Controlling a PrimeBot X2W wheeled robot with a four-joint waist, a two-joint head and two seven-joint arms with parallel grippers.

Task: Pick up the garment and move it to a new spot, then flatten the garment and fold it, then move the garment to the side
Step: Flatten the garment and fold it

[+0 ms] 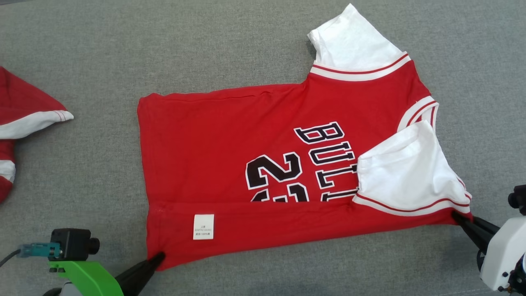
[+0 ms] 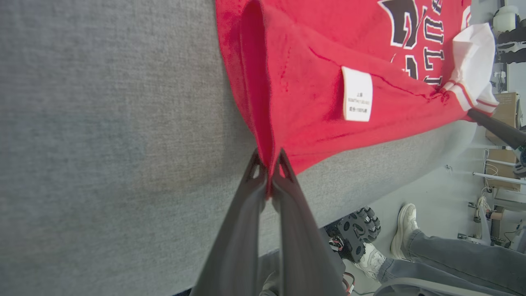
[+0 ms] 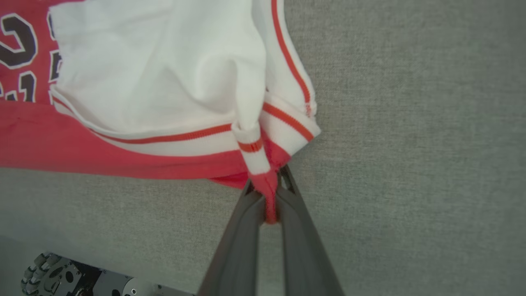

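The red jersey (image 1: 246,164) blocks the way straight ahead of the left gripper (image 1: 158,258) and the right gripper (image 1: 457,215), both pinched on its near edge. Outward of the left one, bare grey table (image 1: 102,49) runs free up to a 2nd red garment (image 1: 24,119). Outward of the right one, the table is bare.

We note a grey cloth-covered surface (image 1: 82,53) across the whole frame. A red jersey (image 1: 205,139) with white sleeves lies spread at centre and right, its lower edge folded up. A second red-and-white garment (image 1: 20,111) lies at the left edge.
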